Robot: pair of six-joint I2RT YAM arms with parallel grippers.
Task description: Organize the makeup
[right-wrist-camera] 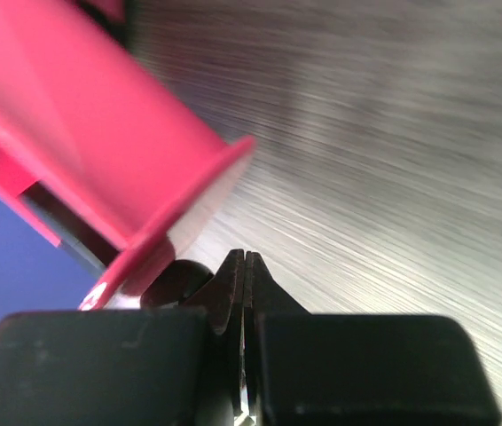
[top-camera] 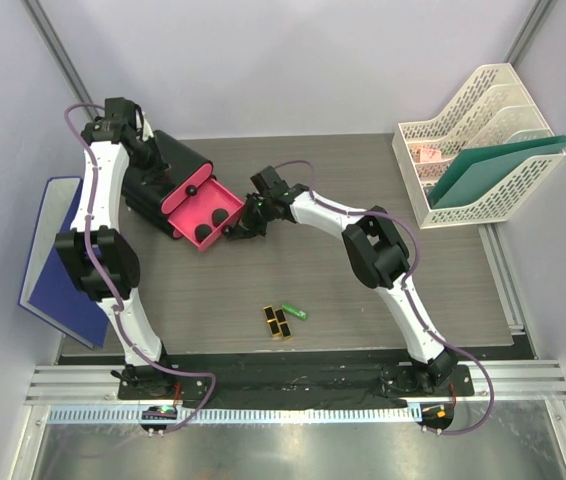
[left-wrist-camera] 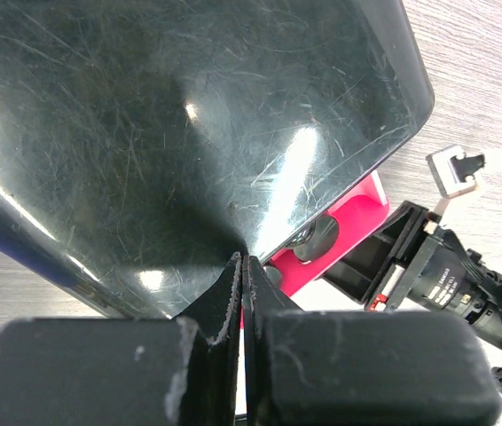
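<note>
**Item location.** Two black-and-gold lipsticks (top-camera: 276, 322) and a green tube (top-camera: 295, 312) lie grouped on the worktop (top-camera: 363, 320), near its front edge and between the two arm bases. Two dark round compacts (top-camera: 213, 225) appear to sit inside the open pink drawer (top-camera: 188, 205) of the black box (top-camera: 168, 160) at the rear left.

**Claw state.** The left claw (left-wrist-camera: 242, 271) is fully closed and empty, with its tips against the glossy top of the black box. The right claw (right-wrist-camera: 245, 266) is also closed and holds nothing. It sits low over the worktop, just beside the front corner of the pink drawer.

**Handling.** The lipsticks and the tube are judged light, rigid and smooth-skinned, so a glancing touch is likely to make them skid or roll.
- Grip each item across its short width at mid-length, with the jaws square to the long axis.
- The lipsticks lie side by side and very close, with the green tube just beside them. Approach an outer item first so the neighbours are not disturbed.

**Clearance.**
- Open worktop lies to the right of the group and between the group and the drawer.
- The front edge is near, so avoid pushing items forward.
- The drawer walls are low, so lower items in from above.
- The white file rack (top-camera: 473, 140) stands well apart at the rear right.
- A blue board (top-camera: 58, 260) lies past the left edge, beside the left arm.
</note>
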